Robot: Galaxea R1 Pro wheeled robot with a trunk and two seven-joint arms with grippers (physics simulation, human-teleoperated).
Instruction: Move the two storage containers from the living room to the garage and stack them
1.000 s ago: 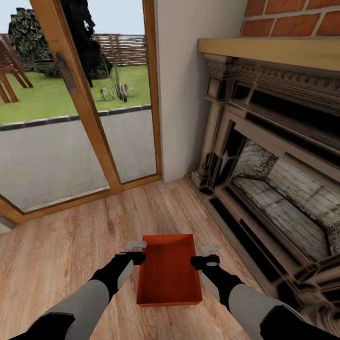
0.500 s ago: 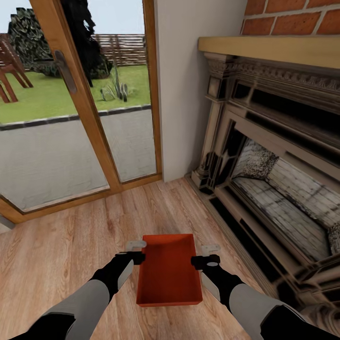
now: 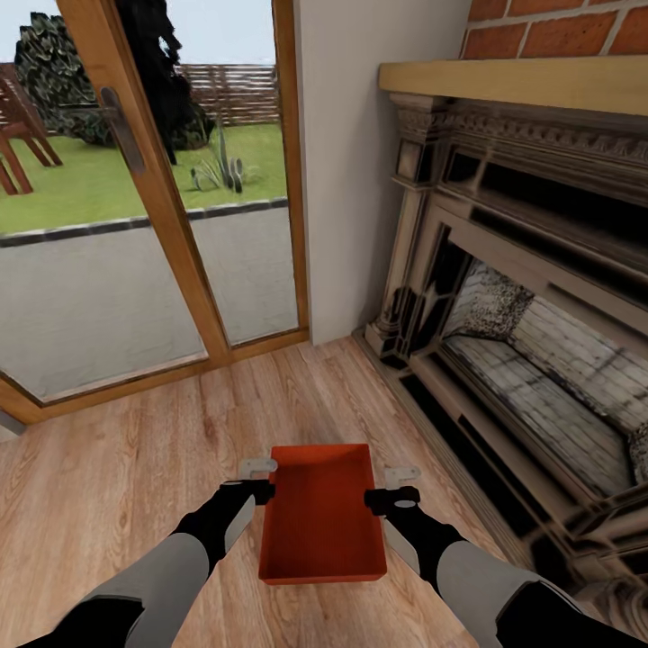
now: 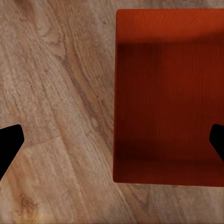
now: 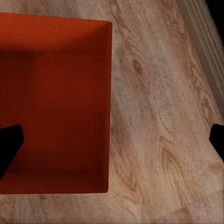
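Note:
One orange-red storage container (image 3: 322, 513) lies on the light wood-plank floor (image 3: 108, 468) of the living room, lidless and with nothing in it. My left gripper (image 3: 261, 479) hangs open over its left long wall. My right gripper (image 3: 394, 483) hangs open over its right long wall. In the left wrist view the container (image 4: 168, 93) has its wall midway between the spread black fingertips (image 4: 9, 144) of the left gripper (image 4: 112, 144). The right wrist view shows the same for the container (image 5: 51, 93) and the right gripper (image 5: 112, 140). Neither gripper's fingers touch the walls.
A wood-framed glass door (image 3: 162, 207) stands ahead on the left, with a garden behind it. An ornate fireplace (image 3: 540, 360) with red brick above runs along the right, its base close to my right arm. A beige wall (image 3: 360, 162) sits between them.
The whole picture has shifted slightly, so the camera moved a little. Both arms and the container keep their places.

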